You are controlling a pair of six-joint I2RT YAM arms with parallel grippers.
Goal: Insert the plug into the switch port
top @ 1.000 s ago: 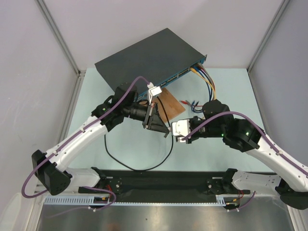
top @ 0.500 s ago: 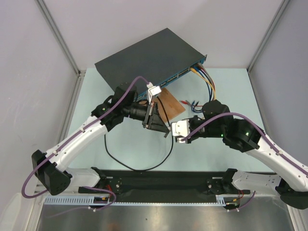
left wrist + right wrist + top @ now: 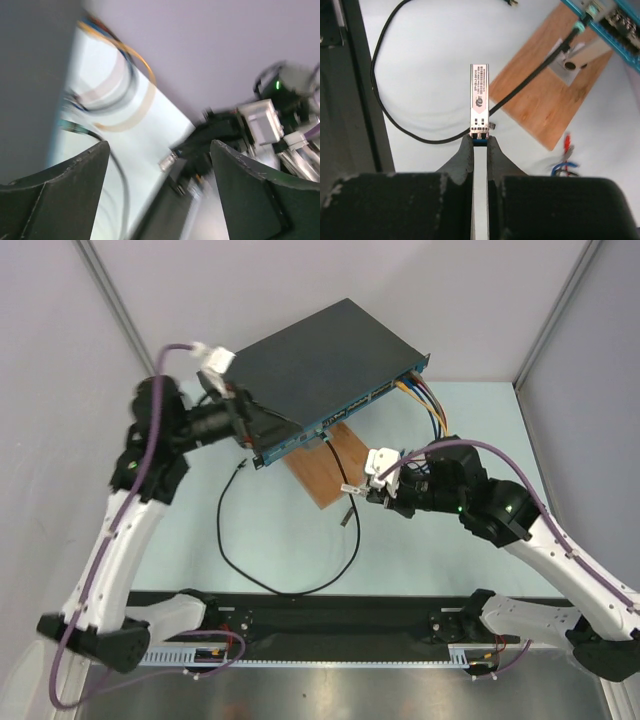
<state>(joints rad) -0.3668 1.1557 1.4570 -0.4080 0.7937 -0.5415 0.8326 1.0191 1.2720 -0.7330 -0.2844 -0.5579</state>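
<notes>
The switch is a flat black box at the back, its teal front face turned toward the arms. A black cable with a teal boot is plugged into that face. The plug, a slim silver module, sticks straight out of my right gripper, which is shut on its blue end. It hangs above the table just short of the wooden board. From above, the right gripper sits right of that board. My left gripper stands open and empty at the switch's left front corner; its view is blurred.
The brown wooden board lies under the switch's front face. Orange and blue cables leave the switch's right end, with short red and blue wires lying nearby. The black cable loops across the table toward the arm bases.
The left gripper opened, let go of the plug and swung up and left to the switch's corner. The right gripper shut on the plug and carried it slightly up and right.
</notes>
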